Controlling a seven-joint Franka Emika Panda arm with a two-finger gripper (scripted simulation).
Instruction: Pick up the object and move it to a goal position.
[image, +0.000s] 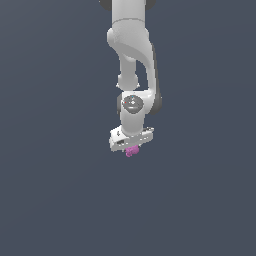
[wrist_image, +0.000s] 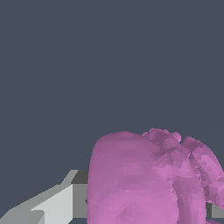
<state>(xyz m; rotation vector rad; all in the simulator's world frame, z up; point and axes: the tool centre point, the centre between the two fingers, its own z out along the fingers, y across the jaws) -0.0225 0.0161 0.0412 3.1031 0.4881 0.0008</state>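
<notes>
White Panda arm (image: 131, 45) hanging down from top of exterior view, wrist joint (image: 133, 105) directly above gripper (image: 131, 148). Gripper body tilted, lower toward exterior view's left. Small lumpy magenta-pink object (image: 131, 151) sitting right at gripper's underside, touching it, poking out just below. Jaws themselves hidden behind gripper body and object in exterior view; appear pinching the object, though contact surfaces not clearly visible. Wrist view filled at lower right by same object (wrist_image: 148, 179): smooth rounded lobe on one side, bumpy ridged lobe on other, very close to camera. Grey-white finger (wrist_image: 52, 205) visible just beside object, edge meeting the pink surface; sliver of second grey part (wrist_image: 216, 211) on opposite side of object, too little showing to tell more. Object lodged between those two parts. Background plain dark slate-blue everywhere in both views; no visible counter edge, no shadow under object, so cannot tell whether object rests on a surface or is lifted clear. No containers in view. No goal marker visible. Nothing else near gripper.
</notes>
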